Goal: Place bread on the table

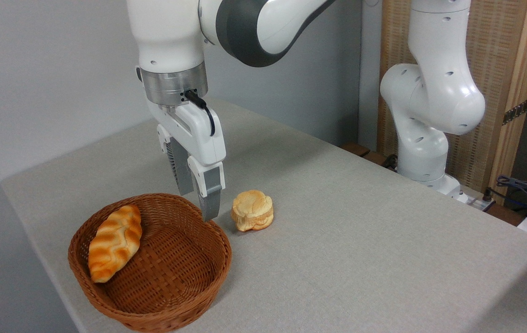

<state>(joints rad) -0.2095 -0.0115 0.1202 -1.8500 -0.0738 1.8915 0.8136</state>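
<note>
One long, pointed-oval golden-orange loaf with a wavy ridged top (115,243) lies inside the brown woven wicker basket (185,296), leaning against its left inner wall, one tip low and the other near the rim. It has not yet reached the light grey cloth-textured surface (360,240).

The robot's two-finger hand (198,203) hangs above the basket's back rim, fingers pointing down, fully parted and holding nothing. It is well clear of the loaf, to its right.

Handling, as judged: the loaf looks light and somewhat soft, with a ridged crust that should offer fair friction. A hold across the narrow width at mid-length seems soundest; the tapered ends would likely slip. Its slant against the wall leaves little room for the finger on that side.

Count: one loaf, one basket, one small round pale bun with a flower-shaped top (253,210) on the surface just right of the basket, two arms.
</note>
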